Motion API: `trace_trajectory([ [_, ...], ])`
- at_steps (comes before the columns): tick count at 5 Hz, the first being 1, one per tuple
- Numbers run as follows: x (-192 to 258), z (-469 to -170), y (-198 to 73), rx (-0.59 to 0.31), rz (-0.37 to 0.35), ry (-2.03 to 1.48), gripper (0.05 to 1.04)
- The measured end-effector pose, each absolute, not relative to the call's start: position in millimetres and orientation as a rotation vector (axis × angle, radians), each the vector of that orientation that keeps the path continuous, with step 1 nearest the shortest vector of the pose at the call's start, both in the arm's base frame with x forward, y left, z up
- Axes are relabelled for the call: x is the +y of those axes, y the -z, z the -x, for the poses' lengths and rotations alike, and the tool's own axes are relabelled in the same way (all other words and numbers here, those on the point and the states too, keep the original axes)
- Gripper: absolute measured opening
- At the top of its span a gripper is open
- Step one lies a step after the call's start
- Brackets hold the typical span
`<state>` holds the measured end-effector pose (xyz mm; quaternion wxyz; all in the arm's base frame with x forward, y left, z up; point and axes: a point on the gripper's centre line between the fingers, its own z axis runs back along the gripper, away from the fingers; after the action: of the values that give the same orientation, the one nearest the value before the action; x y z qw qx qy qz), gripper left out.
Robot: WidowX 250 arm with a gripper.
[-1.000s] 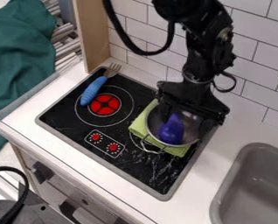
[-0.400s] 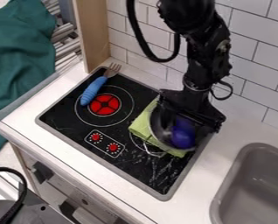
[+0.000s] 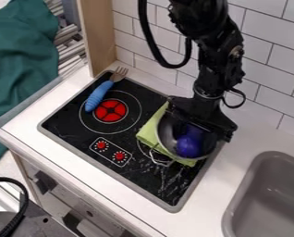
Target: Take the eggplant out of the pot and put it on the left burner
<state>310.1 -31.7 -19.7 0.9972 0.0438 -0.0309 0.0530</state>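
The black gripper (image 3: pixel 196 124) hangs down over the upper part of the metal pot (image 3: pixel 165 134), at the right side of the stove. Inside the pot lies the purple eggplant (image 3: pixel 188 146), its rounded end toward the front and its upper end under the gripper. How the fingers stand is hidden by the gripper's dark body. The pot stands tilted on a green cloth (image 3: pixel 149 132) over the right burner. The left burner (image 3: pixel 110 111) shows a red centre with a ring around it.
A fork with a blue handle (image 3: pixel 98 96) lies along the left burner's upper left edge. Two red knobs (image 3: pixel 119 156) are at the stove's front. A grey sink (image 3: pixel 266 194) is at the lower right, and a tiled wall (image 3: pixel 273 60) rises behind.
The gripper has come lower over the pot. The eggplant has shifted right and looks more foreshortened than at first, then slid slightly left; the pot has tilted a little.
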Motion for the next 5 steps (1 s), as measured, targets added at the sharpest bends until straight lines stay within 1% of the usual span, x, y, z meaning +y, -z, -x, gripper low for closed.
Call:
trace_trajectory([
  [1, -32, -310, 19, -0.062, -0.089, -0.096, 0.686],
  [2, -30, -313, 5, -0.093, -0.102, -0.070, 0.686],
  [3, -24, -322, -30, -0.175, -0.142, -0.038, 0.686],
  [4, -12, -332, -62, -0.205, -0.204, -0.027, 0.686],
  [5, 23, -334, -67, -0.183, -0.209, -0.103, 0.686],
])
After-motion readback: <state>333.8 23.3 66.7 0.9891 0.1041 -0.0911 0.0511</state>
